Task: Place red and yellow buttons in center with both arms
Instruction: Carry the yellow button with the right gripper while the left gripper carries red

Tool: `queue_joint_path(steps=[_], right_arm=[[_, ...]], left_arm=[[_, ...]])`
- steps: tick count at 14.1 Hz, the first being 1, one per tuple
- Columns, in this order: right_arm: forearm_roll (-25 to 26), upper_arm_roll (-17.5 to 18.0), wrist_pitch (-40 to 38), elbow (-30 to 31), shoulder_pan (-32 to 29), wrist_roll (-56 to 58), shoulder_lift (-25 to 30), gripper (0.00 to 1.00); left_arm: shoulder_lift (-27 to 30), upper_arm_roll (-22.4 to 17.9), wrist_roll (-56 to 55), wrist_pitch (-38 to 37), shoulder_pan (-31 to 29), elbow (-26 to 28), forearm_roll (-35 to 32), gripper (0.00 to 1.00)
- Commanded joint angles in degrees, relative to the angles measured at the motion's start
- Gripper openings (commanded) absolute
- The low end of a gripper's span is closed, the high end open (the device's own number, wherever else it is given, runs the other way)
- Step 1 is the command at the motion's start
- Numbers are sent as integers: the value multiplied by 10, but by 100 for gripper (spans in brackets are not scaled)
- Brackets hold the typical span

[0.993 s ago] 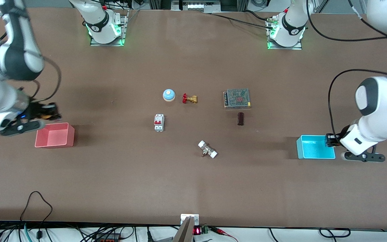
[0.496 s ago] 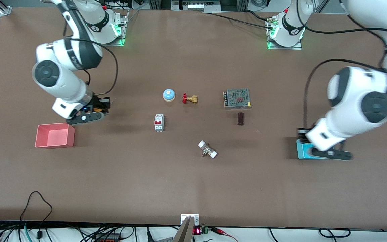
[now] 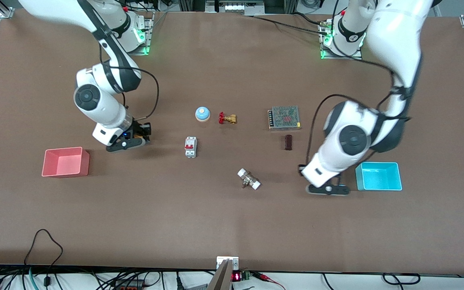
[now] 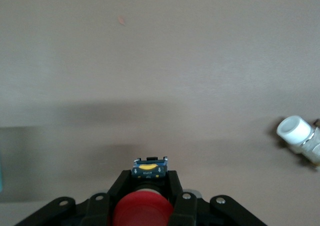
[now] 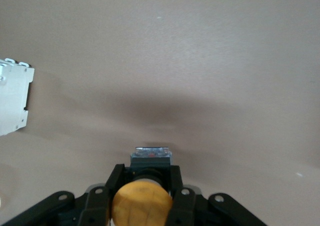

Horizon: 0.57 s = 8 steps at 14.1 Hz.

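Observation:
My left gripper (image 4: 148,179) is shut on the red button (image 4: 144,211), with the round red cap toward the camera and the black base between the fingers. In the front view the left gripper (image 3: 301,169) is over bare brown tabletop (image 3: 224,157) between the cyan bin (image 3: 378,176) and a white-ended fitting (image 3: 249,179). My right gripper (image 5: 146,172) is shut on the yellow-orange button (image 5: 142,205). In the front view the right gripper (image 3: 145,131) is over the tabletop between the pink bin (image 3: 66,162) and a white breaker (image 3: 190,146). The red button is hidden in the front view.
Near the middle lie a blue dome bell (image 3: 202,114), a brass valve with a red handwheel (image 3: 227,118), a metal mesh box (image 3: 284,117) and a dark brown block (image 3: 288,142). The fitting also shows in the left wrist view (image 4: 300,133), the breaker in the right wrist view (image 5: 12,97).
Both arms have swung inward from the table's ends. The right gripper left the pink bin's side and the left gripper left the cyan bin, each still holding its button.

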<state>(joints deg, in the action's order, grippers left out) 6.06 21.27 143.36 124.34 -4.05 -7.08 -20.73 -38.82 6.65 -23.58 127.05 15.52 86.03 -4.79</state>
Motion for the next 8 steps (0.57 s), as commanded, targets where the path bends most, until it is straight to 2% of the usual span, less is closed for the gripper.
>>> queue_joint_path(steps=[1,4,8], right_arm=[[37,-1,31,-7,5,-32,-35,16],[79,-2,32,-9,5,-69,-46,16],[81,-2,32,-10,4,-72,-51,19]], left_arm=[[-27,-11,-59,28,38,-10,-14,29],[-36,-9,-59,31,48,-10,-13,29],[-56,-11,-74,70,57,7,-14,29]])
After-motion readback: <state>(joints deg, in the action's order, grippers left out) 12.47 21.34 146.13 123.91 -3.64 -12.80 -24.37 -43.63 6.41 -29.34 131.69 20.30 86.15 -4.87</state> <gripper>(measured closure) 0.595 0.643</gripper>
